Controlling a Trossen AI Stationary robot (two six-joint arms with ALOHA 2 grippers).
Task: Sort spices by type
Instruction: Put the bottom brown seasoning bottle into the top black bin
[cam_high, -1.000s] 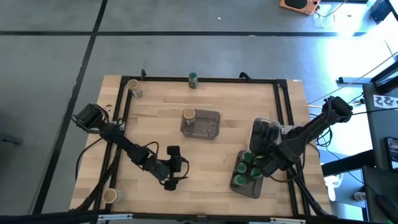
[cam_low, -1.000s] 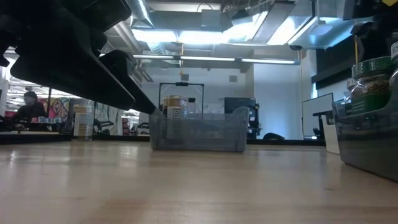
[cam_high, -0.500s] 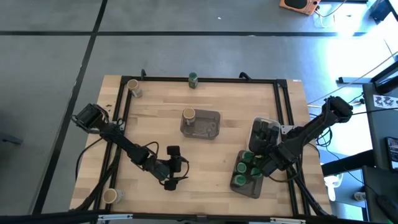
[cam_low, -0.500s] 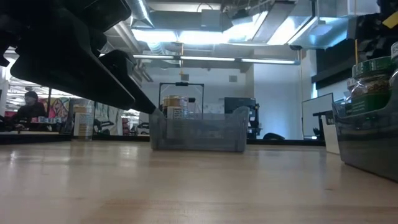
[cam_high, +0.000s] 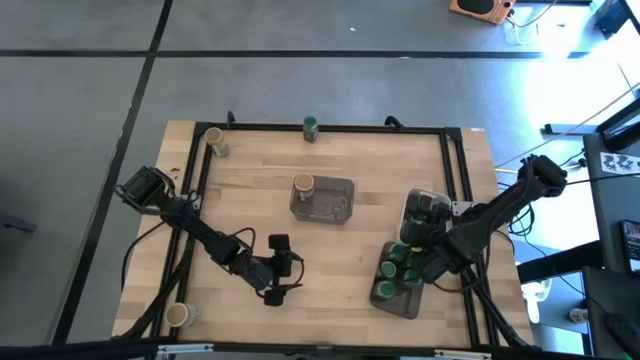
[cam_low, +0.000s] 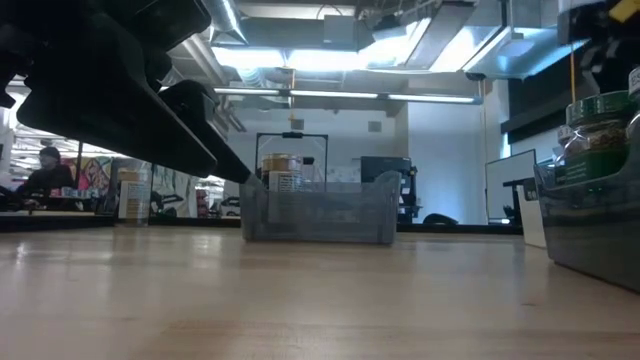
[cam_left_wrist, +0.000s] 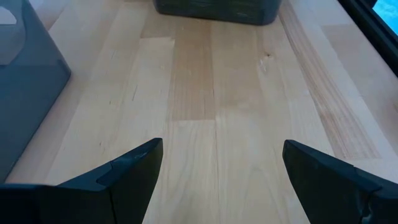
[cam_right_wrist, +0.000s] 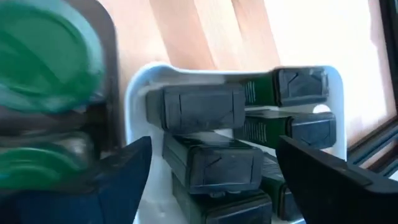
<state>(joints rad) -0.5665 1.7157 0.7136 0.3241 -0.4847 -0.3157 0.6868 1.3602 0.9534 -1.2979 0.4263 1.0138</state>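
Barely anything has moved since a second ago, only the right gripper (cam_high: 425, 243) has crept a touch toward 12 o'clock over the white tray (cam_high: 414, 196).

Looks like a tin drop-off has just finished: the right fingers (cam_right_wrist: 339, 183) are spread wide and empty above the dark tins (cam_right_wrist: 214, 165) packed in that tray, with the green-lid jars (cam_high: 397, 273) in the dark tray (cam_high: 400, 304) right behind at 6. Left gripper (cam_high: 282, 267) waits mid-table, fingers wide open too, holding nothing. My guess for next: go fetch a stray, like the green-lid jar (cam_high: 310, 126) at the 12 o'clock edge or the tan-lid jars (cam_high: 214, 139) at 10 and 7; one tan jar (cam_high: 303, 185) already sits in the grey tray (cam_high: 338, 205).
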